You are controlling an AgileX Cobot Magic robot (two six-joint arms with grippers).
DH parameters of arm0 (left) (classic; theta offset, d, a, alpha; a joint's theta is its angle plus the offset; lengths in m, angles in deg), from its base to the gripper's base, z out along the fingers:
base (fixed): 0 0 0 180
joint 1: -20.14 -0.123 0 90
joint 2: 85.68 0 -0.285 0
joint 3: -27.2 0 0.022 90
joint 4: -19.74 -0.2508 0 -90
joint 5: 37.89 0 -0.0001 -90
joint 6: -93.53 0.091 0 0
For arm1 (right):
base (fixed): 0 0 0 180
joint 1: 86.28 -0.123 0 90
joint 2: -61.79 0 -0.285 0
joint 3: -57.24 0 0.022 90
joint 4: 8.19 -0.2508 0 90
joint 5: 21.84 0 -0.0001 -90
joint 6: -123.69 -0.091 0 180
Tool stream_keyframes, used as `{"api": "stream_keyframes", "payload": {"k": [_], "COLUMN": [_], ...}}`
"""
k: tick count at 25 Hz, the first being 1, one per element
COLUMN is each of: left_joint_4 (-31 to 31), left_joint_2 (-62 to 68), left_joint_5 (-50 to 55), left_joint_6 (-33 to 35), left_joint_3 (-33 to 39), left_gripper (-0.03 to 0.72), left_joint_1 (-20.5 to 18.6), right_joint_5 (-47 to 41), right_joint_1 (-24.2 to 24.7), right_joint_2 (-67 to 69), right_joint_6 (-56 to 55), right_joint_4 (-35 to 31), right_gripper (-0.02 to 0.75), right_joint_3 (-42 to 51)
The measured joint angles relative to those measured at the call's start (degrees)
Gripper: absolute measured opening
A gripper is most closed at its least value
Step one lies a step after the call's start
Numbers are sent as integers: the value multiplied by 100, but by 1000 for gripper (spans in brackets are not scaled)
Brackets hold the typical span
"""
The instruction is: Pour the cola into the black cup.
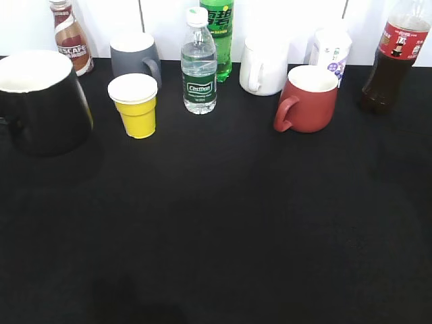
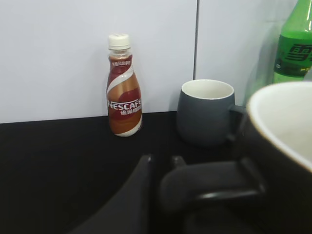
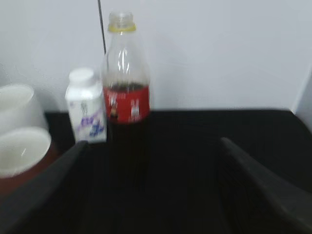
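Observation:
The black cup (image 1: 40, 108), glossy with a white inside, is at the far left of the black table. In the left wrist view it fills the right side (image 2: 287, 161). My left gripper (image 2: 163, 158) is shut on its black side handle, with one finger through the loop. The cola (image 1: 395, 61), a tall clear bottle of dark liquid with a red label, stands at the back right. In the right wrist view the cola (image 3: 126, 102) has no cap. My right gripper (image 3: 152, 142) is open and empty, short of the bottle. Neither gripper shows in the exterior view.
Along the back stand a Nescafe bottle (image 1: 71, 40), a grey mug (image 1: 135, 57), a yellow cup (image 1: 135, 104), a water bottle (image 1: 199, 67), a green soda bottle (image 1: 219, 34), a white mug (image 1: 264, 64), a red mug (image 1: 310, 98) and a small white bottle (image 1: 331, 50). A white wall is behind.

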Motion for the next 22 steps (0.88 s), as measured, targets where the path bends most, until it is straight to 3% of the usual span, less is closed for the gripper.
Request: {"api": "stream_keyframes", "payload": {"k": [4, 6, 10, 19, 20, 22], "left_joint_4": [0, 0, 0, 0, 0, 0], "left_joint_2": [0, 0, 0, 0, 0, 0], "left_joint_5": [0, 0, 0, 0, 0, 0], "left_joint_6": [0, 0, 0, 0, 0, 0], "left_joint_3": [0, 0, 0, 0, 0, 0], "left_gripper": [59, 59, 59, 59, 59, 59], "left_joint_1": [0, 0, 0, 0, 0, 0], "right_joint_5": [3664, 4651, 4771, 3867, 3855, 3826], "right_joint_1": [3, 3, 3, 3, -25, -60], "right_joint_2": [2985, 4146, 5343, 6595, 6664, 6761], "right_joint_6": [-264, -369, -404, -790, -822, -826], "right_joint_4": [380, 623, 720, 1187, 1201, 1202], "right_gripper": [590, 655, 672, 663, 647, 532], "right_joint_3": [0, -138, -1041, -3197, -3313, -3342]}}
